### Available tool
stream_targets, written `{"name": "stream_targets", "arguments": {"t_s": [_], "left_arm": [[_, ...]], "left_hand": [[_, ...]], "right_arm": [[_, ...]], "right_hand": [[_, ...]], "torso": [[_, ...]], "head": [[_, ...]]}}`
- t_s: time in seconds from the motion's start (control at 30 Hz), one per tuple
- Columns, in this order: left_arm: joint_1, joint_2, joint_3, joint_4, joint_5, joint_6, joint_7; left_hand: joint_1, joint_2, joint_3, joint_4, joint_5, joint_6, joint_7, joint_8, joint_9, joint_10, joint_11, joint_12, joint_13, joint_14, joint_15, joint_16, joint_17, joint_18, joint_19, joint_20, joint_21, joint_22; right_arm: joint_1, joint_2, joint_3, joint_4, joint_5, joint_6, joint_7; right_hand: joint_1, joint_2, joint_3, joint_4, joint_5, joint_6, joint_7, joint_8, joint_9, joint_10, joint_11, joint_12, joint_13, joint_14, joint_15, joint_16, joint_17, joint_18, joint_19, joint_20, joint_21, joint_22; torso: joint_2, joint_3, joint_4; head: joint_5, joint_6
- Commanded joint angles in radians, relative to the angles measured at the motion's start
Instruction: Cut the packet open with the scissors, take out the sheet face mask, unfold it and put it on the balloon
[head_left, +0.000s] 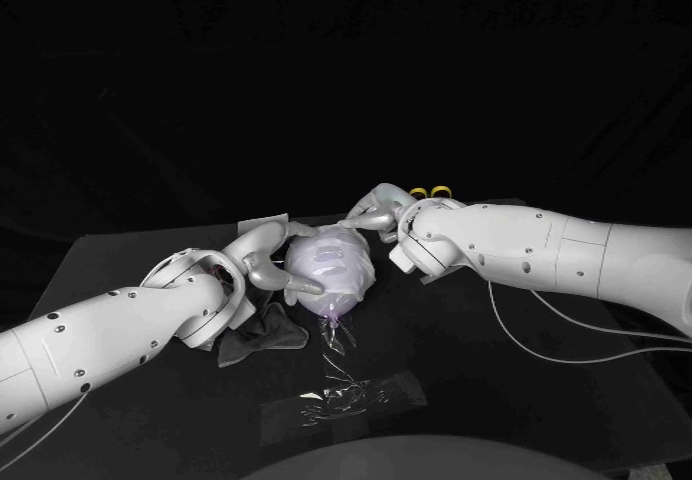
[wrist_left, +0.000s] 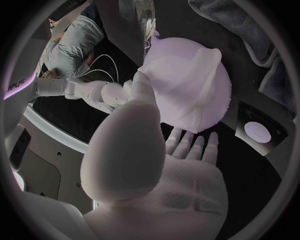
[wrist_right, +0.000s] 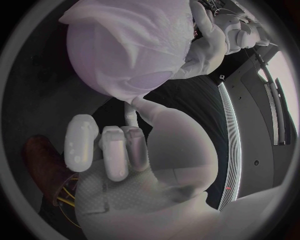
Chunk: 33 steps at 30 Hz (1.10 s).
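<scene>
A pale balloon (head_left: 329, 268) lies at the table's middle with the white sheet mask (wrist_left: 187, 85) draped over it. My left hand (head_left: 267, 255) rests against its left side: the thumb (wrist_left: 142, 85) presses on the mask, and the other fingers (wrist_left: 190, 145) lie spread beside the balloon. My right hand (head_left: 378, 212) is at the balloon's far right end. Its thumb and one finger (wrist_right: 130, 112) meet at the mask's edge (wrist_right: 147, 90), while its other fingers curl in. The scissors (head_left: 428, 192), with yellow handles, lie behind the right hand.
A dark cloth (head_left: 260, 335) lies just in front of my left wrist. Crumpled clear packet film (head_left: 346, 395) sits near the table's front edge. The balloon's knot (head_left: 335, 318) points toward me. Cables (head_left: 534, 320) trail under my right arm.
</scene>
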Motion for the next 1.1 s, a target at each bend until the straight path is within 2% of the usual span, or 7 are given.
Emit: {"name": "stream_targets", "arguments": {"t_s": [0.03, 0.3, 0.53, 0.63, 0.73, 0.9, 1.1], "left_arm": [[-0.003, 0.002, -0.003, 0.002, 0.004, 0.027, -0.006], [-0.003, 0.003, -0.003, 0.001, 0.004, 0.026, -0.007], [-0.003, 0.003, -0.003, 0.001, 0.004, 0.026, -0.007], [-0.003, 0.003, -0.003, 0.001, 0.004, 0.025, -0.007], [-0.003, 0.003, -0.003, 0.001, 0.004, 0.024, -0.007], [-0.003, 0.002, -0.003, 0.0, 0.004, 0.023, -0.007], [-0.003, 0.002, -0.003, 0.0, 0.004, 0.023, -0.008]], "left_hand": [[0.01, 0.004, 0.006, 0.002, -0.006, 0.006, 0.064, 0.004, 0.001, 0.006, -0.003, -0.006, 0.001, -0.01, -0.001, -0.006, -0.001, 0.009, -0.003, -0.002, -0.003, -0.001], [0.01, 0.004, 0.006, 0.002, -0.006, 0.006, 0.064, 0.004, 0.001, 0.006, -0.003, -0.006, 0.001, -0.01, -0.001, -0.006, -0.001, 0.009, -0.003, -0.002, -0.003, -0.001], [0.01, 0.004, 0.006, 0.002, -0.006, 0.006, 0.064, 0.004, 0.001, 0.006, -0.003, -0.006, 0.001, -0.01, -0.001, -0.006, -0.001, 0.009, -0.003, -0.002, -0.003, -0.001], [0.01, 0.004, 0.006, 0.002, -0.006, 0.006, 0.064, 0.004, 0.001, 0.006, -0.003, -0.006, 0.001, -0.01, -0.001, -0.006, -0.001, 0.009, -0.003, -0.002, -0.003, -0.001], [0.01, 0.004, 0.006, 0.002, -0.006, 0.006, 0.064, 0.004, 0.001, 0.006, -0.003, -0.006, 0.001, -0.01, -0.001, -0.006, -0.001, 0.009, -0.003, -0.002, -0.003, -0.001], [0.01, 0.004, 0.006, 0.002, -0.006, 0.006, 0.064, 0.004, 0.001, 0.006, -0.003, -0.006, 0.001, -0.01, -0.001, -0.006, -0.001, 0.009, -0.003, -0.002, -0.003, -0.001], [0.01, 0.004, 0.006, 0.002, -0.006, 0.006, 0.064, 0.004, 0.001, 0.006, -0.003, -0.006, 0.001, -0.01, -0.001, -0.006, -0.001, 0.009, -0.003, -0.002, -0.003, -0.001]], "right_arm": [[-0.001, 0.008, 0.0, -0.016, -0.163, 0.077, 0.05], [-0.001, 0.024, -0.001, -0.043, -0.349, 0.113, 0.109], [-0.001, 0.036, -0.002, -0.066, -0.422, 0.097, 0.141], [-0.001, 0.038, -0.002, -0.076, -0.426, 0.074, 0.142], [-0.001, 0.039, -0.002, -0.087, -0.415, 0.048, 0.141], [-0.001, 0.035, -0.002, -0.094, -0.377, 0.031, 0.137], [-0.001, 0.036, -0.002, -0.107, -0.35, 0.042, 0.115]], "right_hand": [[-0.01, -0.004, 0.032, -0.031, 0.003, 0.001, -0.011, 0.048, 0.079, 0.108, -0.007, 0.005, 0.263, 0.105, -0.005, 0.004, 0.263, -0.007, -0.001, -0.007, 0.004, 0.029], [-0.015, -0.009, 0.032, -0.034, 0.003, -0.002, -0.011, 0.05, 0.083, 0.108, -0.007, 0.005, 0.263, 0.105, -0.004, 0.004, 0.263, -0.007, -0.002, -0.007, 0.002, 0.029], [-0.023, -0.014, 0.031, -0.035, 0.003, -0.017, -0.008, 0.046, 0.086, 0.108, -0.004, 0.005, 0.263, 0.105, -0.003, 0.004, 0.263, -0.006, -0.007, -0.007, -0.003, 0.025], [-0.016, -0.019, 0.029, -0.047, 0.003, -0.068, 0.009, 0.023, 0.086, 0.108, 0.008, 0.005, 0.263, 0.105, 0.007, 0.004, 0.263, -0.002, -0.023, -0.001, -0.022, 0.008], [-0.033, -0.02, 0.009, -0.035, 0.003, -0.133, 0.042, -0.021, 0.073, 0.108, 0.037, 0.005, 0.263, 0.105, 0.029, 0.004, 0.263, 0.002, -0.044, 0.013, -0.047, -0.013], [-0.074, -0.045, -0.028, -0.005, 0.002, -0.205, 0.085, -0.088, 0.044, 0.108, 0.076, 0.005, 0.263, 0.105, 0.065, 0.004, 0.263, 0.008, -0.076, 0.04, -0.084, -0.044], [-0.07, -0.051, -0.038, -0.002, 0.002, -0.21, 0.092, -0.105, 0.035, 0.107, 0.083, 0.003, 0.262, 0.105, 0.073, 0.004, 0.263, 0.012, -0.087, 0.05, -0.097, -0.054]], "torso": [[0.0, 0.0002, 0.0005], [0.0, 0.0003, -0.0008], [-0.001, 0.0003, -0.0004], [-0.001, -0.0001, -0.0002], [-0.001, -0.0002, 0.0], [-0.001, 0.0002, -0.0005], [-0.001, 0.0007, -0.0006]], "head": [[0.0, -0.001], [0.001, 0.0], [0.001, 0.0], [0.002, 0.0], [0.003, 0.001], [0.006, 0.003], [0.006, 0.003]]}}
